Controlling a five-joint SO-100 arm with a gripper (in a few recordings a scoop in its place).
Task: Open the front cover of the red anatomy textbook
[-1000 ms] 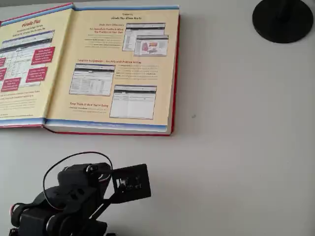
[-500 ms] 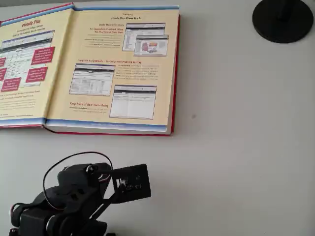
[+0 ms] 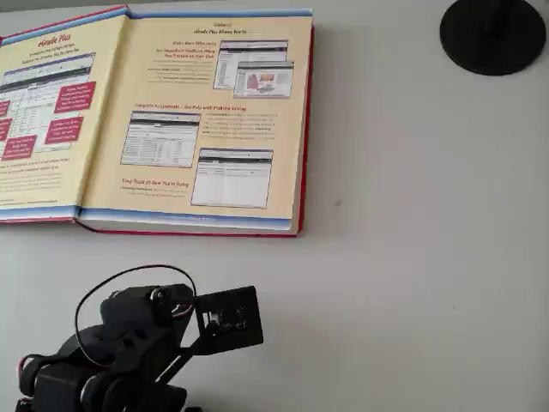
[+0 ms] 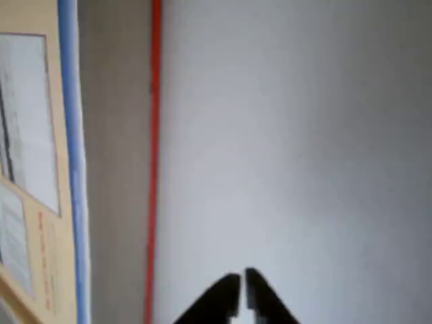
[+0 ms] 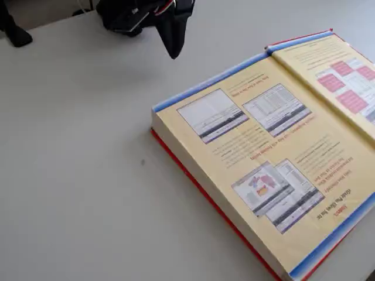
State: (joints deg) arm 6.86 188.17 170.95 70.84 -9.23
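Book: I see the red anatomy textbook (image 3: pixel 206 129) lying open on the pale table (image 3: pixel 412 257), filling the upper left of the overhead view. Its thick page block faces up, showing a pale yellow endpaper with screenshots and blue stripes along top and bottom.

Cover: the front cover (image 3: pixel 43 120) is fully swung over and lies flat to the left of the page block in the overhead view, inner face up, pale yellow with red boxes. In the fixed view I find it at the upper right (image 5: pixel 345 76), running out of the picture.

Red edge: in the wrist view I see the book (image 4: pixel 40 169) at the left, its blue stripe and a thin red edge running top to bottom, with bare table to the right of it.

Gripper: I see the gripper (image 4: pixel 241 293) at the bottom of the wrist view, its two dark tips drawn nearly together with only a thin slit between them, nothing gripped, over bare table. In the fixed view it (image 5: pixel 173 41) points down, well apart from the book's near corner.

Arm: my black arm (image 3: pixel 129 343) sits at the lower left of the overhead view, below the book and not touching it.

Other: a black round base (image 3: pixel 493 34) stands at the upper right of the overhead view, far from the book.
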